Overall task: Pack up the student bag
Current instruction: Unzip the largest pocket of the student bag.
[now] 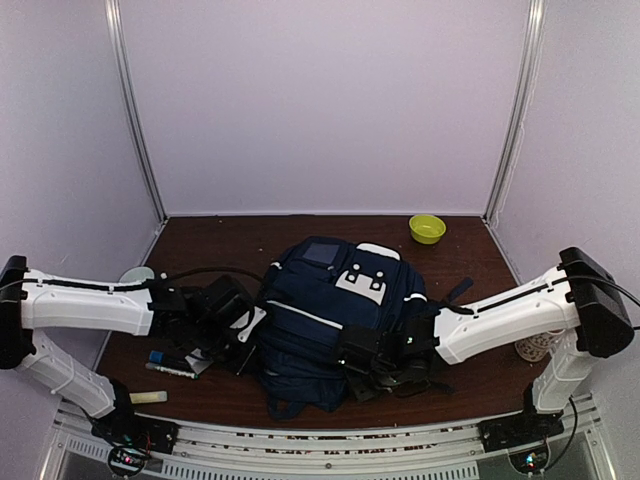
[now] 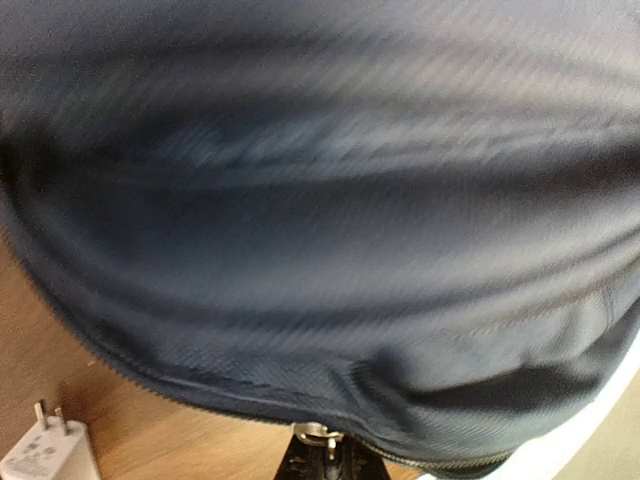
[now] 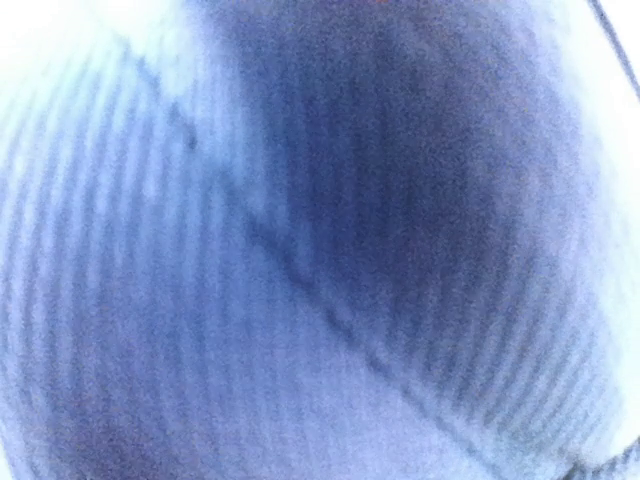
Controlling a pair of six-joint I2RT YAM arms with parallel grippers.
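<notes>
The student bag (image 1: 320,310), navy with a white stripe and a white buckle patch, lies flat in the middle of the table. My left gripper (image 1: 248,335) is at its left edge. In the left wrist view the bag's fabric (image 2: 320,200) fills the frame, and the dark fingertips (image 2: 325,458) are shut on the metal zipper pull (image 2: 318,432) at the zip line. My right gripper (image 1: 378,358) presses into the bag's near right side. The right wrist view shows only blurred blue fabric (image 3: 320,240), so its fingers are hidden.
A green bowl (image 1: 427,228) stands at the back right. A patterned cup (image 1: 535,347) sits behind the right arm. Pens (image 1: 170,370) and a pale stick (image 1: 147,397) lie at the near left. A white charger plug (image 2: 40,455) rests beside the bag.
</notes>
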